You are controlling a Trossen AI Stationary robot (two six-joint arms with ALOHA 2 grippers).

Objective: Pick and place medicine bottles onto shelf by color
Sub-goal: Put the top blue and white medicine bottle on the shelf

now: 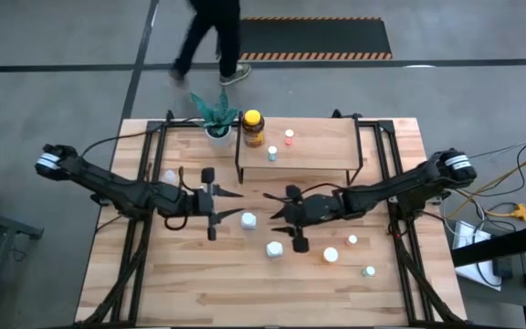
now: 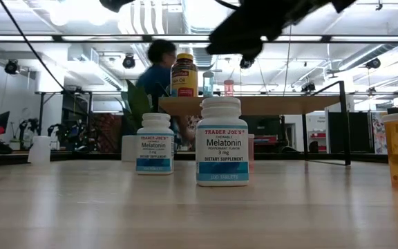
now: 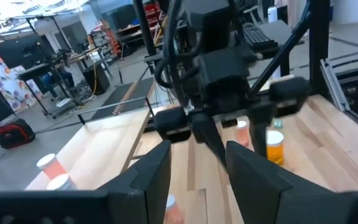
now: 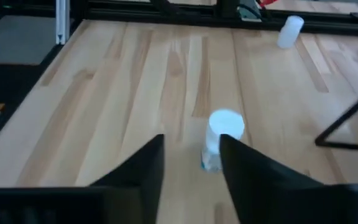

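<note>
The surface [image 1: 153, 292] is carrying the shelf [image 1: 313, 153], which is holding an amber bottle [image 1: 253, 128] and two small ones. Both arms are hovering mid-surface, the left gripper [image 1: 229, 205] and right gripper [image 1: 272, 206] with fingers parted, empty. A white-capped bottle [image 4: 219, 138] is standing just beyond the right fingers [image 4: 244, 174].

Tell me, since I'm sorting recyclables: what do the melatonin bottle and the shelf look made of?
The melatonin bottle looks like opaque white plastic, slightly glossy, with a printed paper label. The shelf seems a pale wood board with visible grain, matte, on thin black legs, probably metal.
</note>
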